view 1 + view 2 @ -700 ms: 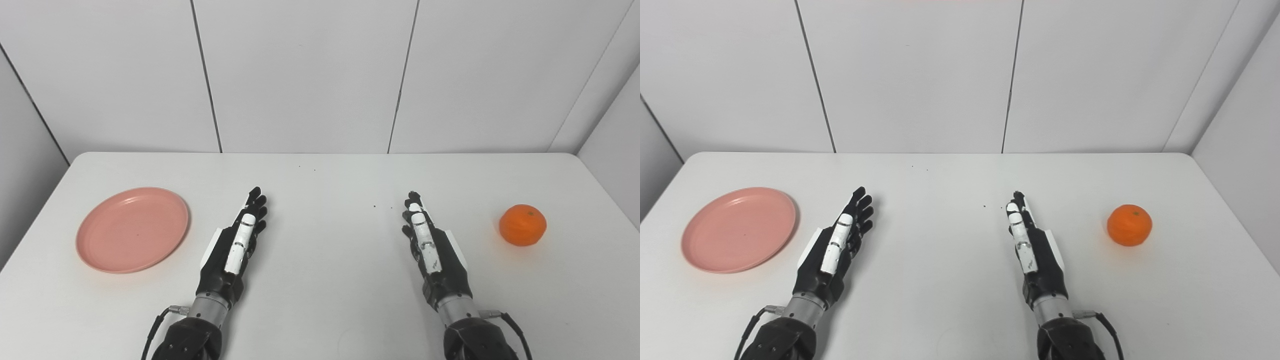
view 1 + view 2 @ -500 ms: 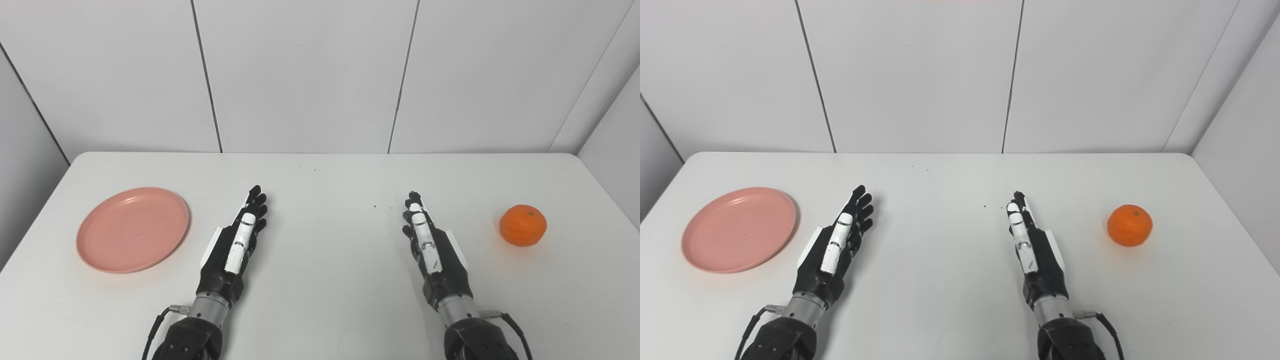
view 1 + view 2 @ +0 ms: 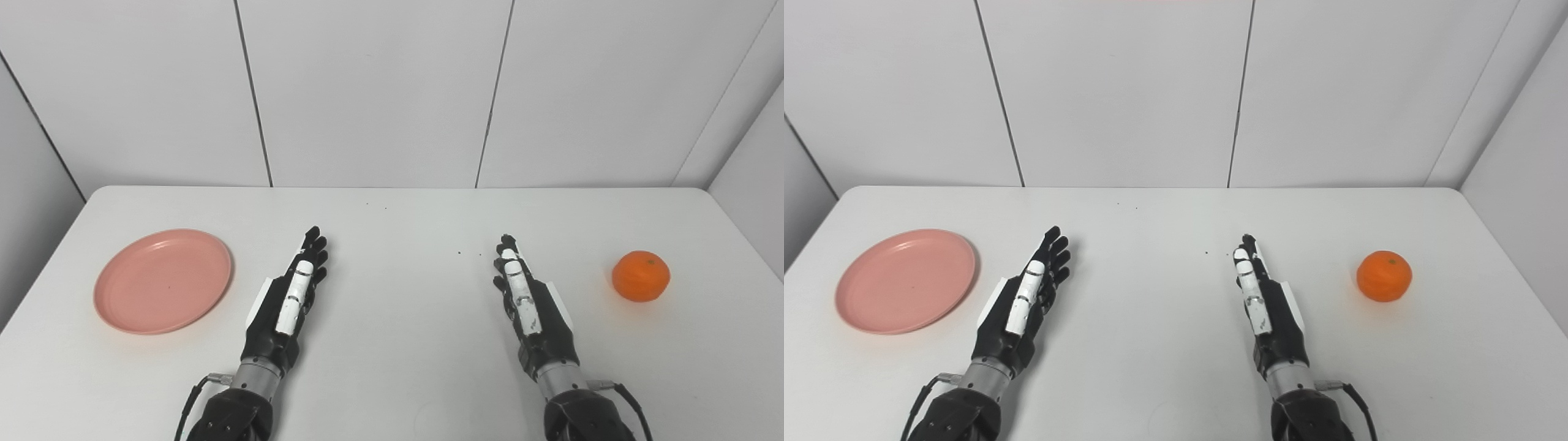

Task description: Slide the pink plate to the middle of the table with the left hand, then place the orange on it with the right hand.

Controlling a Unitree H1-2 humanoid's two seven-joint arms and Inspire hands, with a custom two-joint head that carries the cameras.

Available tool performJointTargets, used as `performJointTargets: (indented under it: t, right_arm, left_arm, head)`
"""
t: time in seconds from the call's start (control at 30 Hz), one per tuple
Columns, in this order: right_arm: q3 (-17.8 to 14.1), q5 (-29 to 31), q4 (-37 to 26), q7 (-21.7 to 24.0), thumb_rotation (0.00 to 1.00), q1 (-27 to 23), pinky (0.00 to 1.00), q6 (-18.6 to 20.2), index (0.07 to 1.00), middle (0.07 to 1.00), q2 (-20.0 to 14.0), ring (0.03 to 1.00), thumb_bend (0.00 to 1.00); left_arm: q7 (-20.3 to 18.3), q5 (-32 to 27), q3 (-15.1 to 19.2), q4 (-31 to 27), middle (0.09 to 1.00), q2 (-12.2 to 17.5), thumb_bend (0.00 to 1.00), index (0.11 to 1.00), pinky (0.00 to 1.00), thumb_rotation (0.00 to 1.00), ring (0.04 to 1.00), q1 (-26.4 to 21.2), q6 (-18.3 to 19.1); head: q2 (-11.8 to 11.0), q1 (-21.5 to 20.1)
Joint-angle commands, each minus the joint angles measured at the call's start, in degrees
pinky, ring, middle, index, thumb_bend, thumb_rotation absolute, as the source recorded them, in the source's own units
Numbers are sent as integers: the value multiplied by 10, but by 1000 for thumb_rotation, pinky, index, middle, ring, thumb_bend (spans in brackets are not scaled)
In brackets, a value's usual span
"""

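A round pink plate (image 3: 162, 280) lies empty on the white table (image 3: 392, 220) at the left. An orange (image 3: 640, 275) sits on the table at the right. My left hand (image 3: 289, 301) rests near the table's front, to the right of the plate and apart from it, fingers straight and open, holding nothing. My right hand (image 3: 527, 301) rests to the left of the orange, apart from it, fingers straight and open, holding nothing. In the right eye view the plate (image 3: 905, 280), the orange (image 3: 1384, 275) and both hands show the same way.
White wall panels stand behind the table's far edge (image 3: 392, 187). A few small dark specks (image 3: 459, 252) lie on the table between the hands.
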Motion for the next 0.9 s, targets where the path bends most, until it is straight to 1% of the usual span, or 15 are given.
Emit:
performJointTargets:
  t: [0.0, 0.43, 0.87]
  right_arm:
    - [-2, 1, -12, 0, 1000, -16, 1000, -22, 1000, 1000, 3, 1000, 235]
    - [-3, 5, -8, 3, 1000, -16, 1000, -29, 1000, 1000, 1, 1000, 235]
    - [-3, 3, -11, 1, 1000, -16, 1000, -25, 1000, 1000, 2, 1000, 231]
  left_arm:
    - [3, 0, 0, -11, 1000, -4, 390, 1000, 1000, 1000, 1000, -11, -22]
    - [2, -1, 0, -12, 1000, -4, 385, 1000, 1000, 1000, 1000, -10, -22]
    - [2, -1, -1, -15, 1000, -5, 387, 1000, 1000, 1000, 1000, -9, -19]
  head:
    - [-1, 1]
    - [-1, 1]
    - [0, 1]
